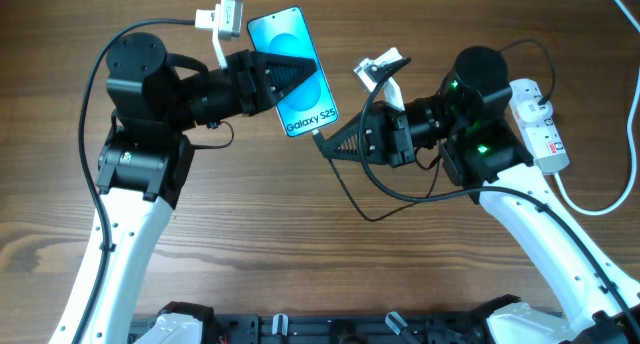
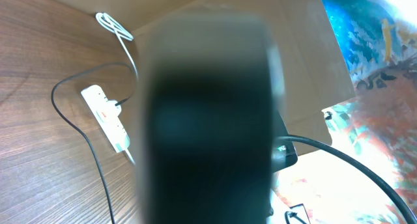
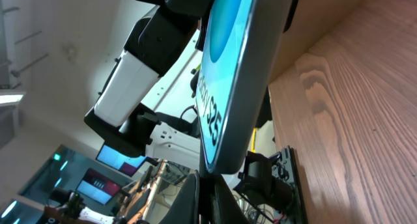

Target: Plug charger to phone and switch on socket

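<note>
The phone (image 1: 304, 100) is lifted off the wooden table and tilted, teal screen up, with my left gripper (image 1: 303, 71) shut on its middle. In the left wrist view its dark back (image 2: 205, 120) is a blur that hides the jaws. My right gripper (image 1: 325, 145) is shut on the charger plug, right at the phone's lower end. The thin black charger cable (image 1: 350, 196) loops back under the right arm. In the right wrist view the phone's bottom edge (image 3: 225, 155) meets my shut right gripper (image 3: 207, 199). The socket (image 1: 540, 124) lies at the far right, also visible as the socket (image 2: 105, 116).
A thick white cord (image 1: 590, 199) curves away from the power strip near the table's right edge. In the left wrist view a thin black cable (image 2: 98, 165) runs to the strip. A black rail (image 1: 330, 329) lines the front edge.
</note>
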{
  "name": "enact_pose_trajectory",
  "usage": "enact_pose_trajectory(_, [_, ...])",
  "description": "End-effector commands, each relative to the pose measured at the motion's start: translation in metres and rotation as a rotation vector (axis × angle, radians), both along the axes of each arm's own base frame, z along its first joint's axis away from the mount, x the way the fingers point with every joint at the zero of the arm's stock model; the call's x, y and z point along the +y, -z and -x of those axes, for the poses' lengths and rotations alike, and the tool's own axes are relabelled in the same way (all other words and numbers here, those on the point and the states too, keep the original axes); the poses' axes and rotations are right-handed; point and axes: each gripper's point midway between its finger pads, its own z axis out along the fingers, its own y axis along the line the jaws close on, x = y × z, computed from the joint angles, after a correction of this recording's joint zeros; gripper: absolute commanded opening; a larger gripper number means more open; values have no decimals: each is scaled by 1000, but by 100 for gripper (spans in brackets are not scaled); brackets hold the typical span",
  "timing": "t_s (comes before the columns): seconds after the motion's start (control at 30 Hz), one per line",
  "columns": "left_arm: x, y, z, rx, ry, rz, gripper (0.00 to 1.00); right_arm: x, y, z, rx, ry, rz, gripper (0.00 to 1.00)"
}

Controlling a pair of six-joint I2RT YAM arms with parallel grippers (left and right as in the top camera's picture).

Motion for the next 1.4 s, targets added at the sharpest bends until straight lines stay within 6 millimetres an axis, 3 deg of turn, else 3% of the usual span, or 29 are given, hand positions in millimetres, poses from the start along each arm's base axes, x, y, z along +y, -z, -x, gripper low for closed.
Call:
enact_pose_trajectory(0.0, [-6,-6,12,-24,58,8,4,0,1,-19,28,95,7,4])
enact_pose_trajectory(0.4, [-7,-7,13,-54,64,1,4,2,-15,-38,32,211,-30,4])
enact_pose_trajectory(1.07, [-37,11,39,-52,180,-52,4,3,-21,-41,4,230,-52,4])
enact_pose_trajectory(1.37, [-38,14,41,-71,186,-66,4,3,-21,-41,6,233,-52,4])
